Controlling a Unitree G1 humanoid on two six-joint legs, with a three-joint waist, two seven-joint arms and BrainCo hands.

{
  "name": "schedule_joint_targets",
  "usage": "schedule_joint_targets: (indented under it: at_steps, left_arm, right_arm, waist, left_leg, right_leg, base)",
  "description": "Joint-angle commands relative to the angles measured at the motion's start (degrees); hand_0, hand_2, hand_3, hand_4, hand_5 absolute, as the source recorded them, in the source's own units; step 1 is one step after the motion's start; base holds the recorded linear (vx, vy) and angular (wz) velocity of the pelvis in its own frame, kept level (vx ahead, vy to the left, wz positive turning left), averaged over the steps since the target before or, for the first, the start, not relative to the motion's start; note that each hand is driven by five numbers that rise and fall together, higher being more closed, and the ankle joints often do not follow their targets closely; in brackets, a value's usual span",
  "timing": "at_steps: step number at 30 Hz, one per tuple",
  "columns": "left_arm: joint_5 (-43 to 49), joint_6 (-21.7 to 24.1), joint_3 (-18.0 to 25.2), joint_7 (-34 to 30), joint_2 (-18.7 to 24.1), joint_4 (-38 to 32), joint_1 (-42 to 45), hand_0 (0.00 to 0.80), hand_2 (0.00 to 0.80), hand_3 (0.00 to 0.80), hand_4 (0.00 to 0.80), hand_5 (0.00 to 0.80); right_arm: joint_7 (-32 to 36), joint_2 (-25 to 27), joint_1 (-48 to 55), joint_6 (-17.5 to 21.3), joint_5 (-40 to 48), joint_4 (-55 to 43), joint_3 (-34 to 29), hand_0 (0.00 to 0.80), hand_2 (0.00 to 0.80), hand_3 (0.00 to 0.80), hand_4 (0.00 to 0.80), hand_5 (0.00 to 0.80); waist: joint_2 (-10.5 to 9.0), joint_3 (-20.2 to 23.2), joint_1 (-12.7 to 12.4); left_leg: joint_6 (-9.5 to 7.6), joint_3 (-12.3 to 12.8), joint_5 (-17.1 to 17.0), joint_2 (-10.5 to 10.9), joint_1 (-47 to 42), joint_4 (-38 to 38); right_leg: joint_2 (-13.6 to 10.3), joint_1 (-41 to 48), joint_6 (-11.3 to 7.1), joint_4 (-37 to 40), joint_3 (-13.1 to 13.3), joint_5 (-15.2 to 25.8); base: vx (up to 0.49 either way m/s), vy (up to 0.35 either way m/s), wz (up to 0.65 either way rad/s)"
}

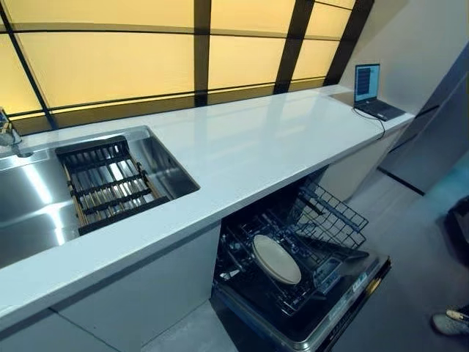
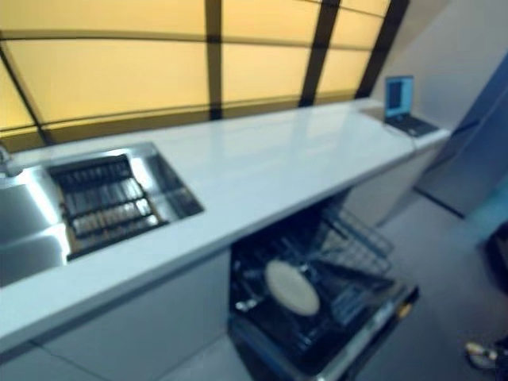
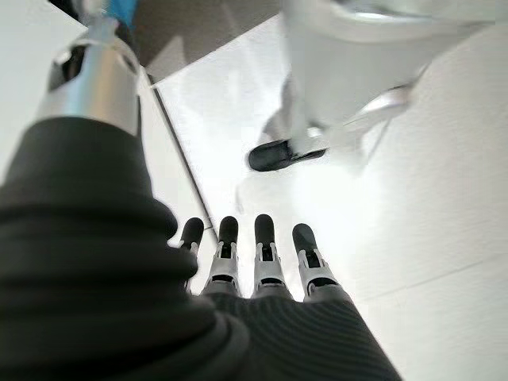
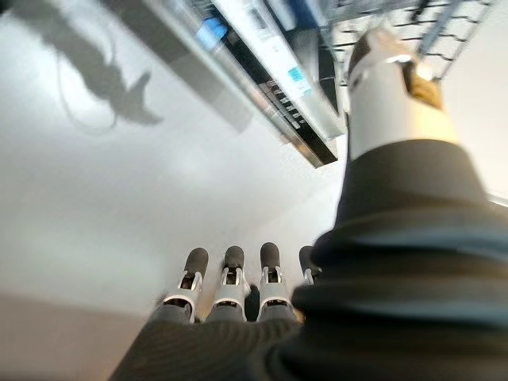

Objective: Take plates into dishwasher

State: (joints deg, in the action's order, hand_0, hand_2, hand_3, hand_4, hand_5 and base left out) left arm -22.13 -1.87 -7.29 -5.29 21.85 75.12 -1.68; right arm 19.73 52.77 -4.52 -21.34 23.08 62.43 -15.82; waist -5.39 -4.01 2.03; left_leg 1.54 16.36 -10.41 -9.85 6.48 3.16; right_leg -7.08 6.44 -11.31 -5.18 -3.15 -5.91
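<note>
Wrist views: left hand and right hand, fingers straight, empty, over floor. Head views only: one plate in the open dishwasher's lower rack, under the counter; sink left; laptop far end.

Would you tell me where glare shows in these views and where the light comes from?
Left eye view: the yellow backlit panels light the scene, glare streaks lie on the steel sink, the white counter carries a soft sheen; the plate in the dishwasher sits in dimmer light.
</note>
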Motion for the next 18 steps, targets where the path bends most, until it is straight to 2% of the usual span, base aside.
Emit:
schedule_joint_targets:
  at_steps: [1, 2, 4, 7, 8, 9, 10, 11, 12, 14, 17, 18]
  left_arm:
    - [-1.92, 1.03, 1.81, 1.37, 2.69, 0.61, -4.53, 0.0, 0.0, 0.0, 0.0, 0.0]
    - [-2.35, 0.92, 1.77, 1.56, 2.8, 0.58, -5.01, 0.0, 0.0, 0.0, 0.0, 0.0]
    - [-4.87, 0.67, 2.27, 2.07, 2.78, 0.2, -7.36, 0.0, 0.0, 0.0, 0.0, 0.0]
    - [-5.06, 0.25, 2.58, 2.79, 1.59, -0.14, -7.67, 0.0, 0.0, 0.0, 0.0, 0.0]
    - [-5.51, -0.07, 2.99, 2.8, 1.3, -0.2, -6.32, 0.0, 0.0, 0.0, 0.0, 0.0]
    - [-6.03, -0.33, 3.31, 2.84, 1.15, -0.18, -5.56, 0.0, 0.0, 0.0, 0.0, 0.0]
    - [-6.5, -0.41, 4.2, 2.86, 0.73, 0.31, -3.71, 0.0, 0.0, 0.0, 0.0, 0.0]
    - [-6.8, -0.55, 4.47, 3.01, 0.54, 0.43, -3.09, 0.0, 0.0, 0.0, 0.0, 0.0]
    - [-6.98, -0.28, 5.16, 2.61, -0.19, 0.88, -1.02, 0.0, 0.0, 0.0, 0.0, 0.0]
    - [-7.54, -0.29, 5.93, 2.98, -0.83, 1.23, 0.34, 0.0, 0.0, 0.0, 0.0, 0.0]
    - [-4.97, 1.52, 6.78, 2.33, -2.04, 2.31, 2.32, 0.0, 0.0, 0.0, 0.0, 0.0]
    - [-4.85, 2.28, 6.67, 2.45, -2.39, 2.53, 2.92, 0.0, 0.0, 0.0, 0.0, 0.0]
  right_arm:
    - [0.09, -2.34, -4.21, 0.8, 4.58, 0.51, 1.93, 0.0, 0.0, 0.0, 0.0, 0.0]
    - [0.28, -2.46, -4.25, 0.91, 5.0, 0.63, 2.09, 0.0, 0.0, 0.0, 0.0, 0.0]
    - [1.03, -3.0, -4.52, 2.49, 5.82, 1.33, 2.52, 0.0, 0.0, 0.0, 0.0, 0.0]
    - [2.51, -3.68, -4.95, 2.32, 6.78, 0.43, 3.21, 0.0, 0.0, 0.0, 0.0, 0.0]
    - [3.35, -3.61, -5.25, 1.38, 7.26, -0.26, 3.5, 0.0, 0.0, 0.0, 0.0, 0.0]
    - [3.9, -3.47, -5.43, 0.96, 7.1, -0.48, 3.62, 0.0, 0.0, 0.0, 0.0, 0.0]
    - [4.63, -3.32, -5.66, 0.14, 6.58, -0.54, 3.7, 0.0, 0.0, 0.0, 0.0, 0.0]
    - [5.05, -3.23, -5.74, -0.25, 6.45, -0.52, 3.78, 0.0, 0.0, 0.0, 0.0, 0.0]
    - [4.71, -3.26, -6.31, -1.41, 6.79, -0.46, 4.29, 0.0, 0.0, 0.0, 0.0, 0.0]
    - [4.31, -3.64, -6.63, -2.39, 6.87, -0.51, 4.53, 0.0, 0.0, 0.0, 0.0, 0.0]
    - [1.93, -5.47, -5.73, -2.51, 7.63, -0.9, 4.55, 0.0, 0.0, 0.0, 0.0, 0.0]
    - [0.73, -6.27, -4.7, -2.25, 8.77, -1.03, 4.23, 0.0, 0.0, 0.0, 0.0, 0.0]
  waist:
    - [-3.43, -0.78, -2.5]
    - [-3.41, -1.02, -2.69]
    - [-2.99, -2.42, -3.86]
    - [-2.34, -2.79, -4.78]
    - [-1.5, -2.68, -5.5]
    - [-1.12, -2.73, -5.78]
    - [-0.4, -2.72, -6.59]
    - [-0.19, -2.67, -6.73]
    - [0.59, -2.9, -7.57]
    - [1.24, -3.43, -7.99]
    - [2.3, -4.98, -8.4]
    - [2.27, -5.91, -7.72]
  left_leg:
    - [-2.71, 0.87, 5.8, 1.47, 8.92, -9.9]
    - [-2.38, 0.59, 5.48, 1.08, 9.95, -10.59]
    - [-0.67, -0.36, 2.78, -0.18, 13.13, -11.01]
    - [-0.02, -0.35, 0.04, 0.26, 12.73, -6.73]
    - [0.71, -0.78, -1.73, 0.16, 12.55, -3.55]
    - [0.97, -0.91, -2.43, 0.26, 12.28, -1.83]
    - [1.41, -1.19, -2.98, 0.61, 13.01, 0.18]
    - [1.53, -1.33, -3.09, 0.74, 13.32, 0.39]
    - [2.1, -1.28, -3.46, 0.89, 14.55, 1.16]
    - [2.4, -0.8, -3.48, 1.18, 14.83, 1.39]
    - [3.25, 0.08, -5.73, 1.71, 13.96, 0.56]
    - [3.13, 0.88, -5.87, 2.56, 12.06, -2.8]
  right_leg:
    - [2.06, 1.46, 4.17, -4.02, 3.19, 5.86]
    - [2.6, 1.69, 4.65, -3.84, 3.11, 4.68]
    - [4.95, 3.17, 6.35, -3.15, 2.78, -0.06]
    - [6.96, 4.7, 7.26, -2.62, 3.03, -2.14]
    - [8.16, 5.42, 8.32, -2.59, 3.34, -4.33]
    - [8.75, 5.9, 8.95, -2.58, 3.62, -5.61]
    - [10.05, 6.6, 10.32, -2.41, 4.36, -7.3]
    - [10.32, 6.69, 10.64, -2.44, 4.36, -7.55]
    - [11.28, 6.61, 11.8, -2.44, 4.02, -7.65]
    - [12.09, 6.29, 12.54, -2.54, 3.55, -7.26]
    - [13.58, 5.91, 13.26, -2.05, 2.23, -5.5]
    - [13.63, 5.64, 13.73, -1.6, 0.55, -4.76]
  base:
    - [-0.381, -0.438, 0.25]
    - [-0.391, -0.408, 0.21]
    - [-0.376, -0.271, 0.55]
    - [-0.35, -0.207, 0.14]
    - [-0.254, -0.15, 0.04]
    - [-0.223, -0.137, 0.07]
    - [-0.176, -0.122, -0.05]
    - [-0.209, -0.157, -0.08]
    - [-0.164, -0.13, -0.02]
    - [-0.173, -0.142, 0.24]
    - [-0.195, -0.147, 0.52]
    - [-0.324, -0.168, 0.8]
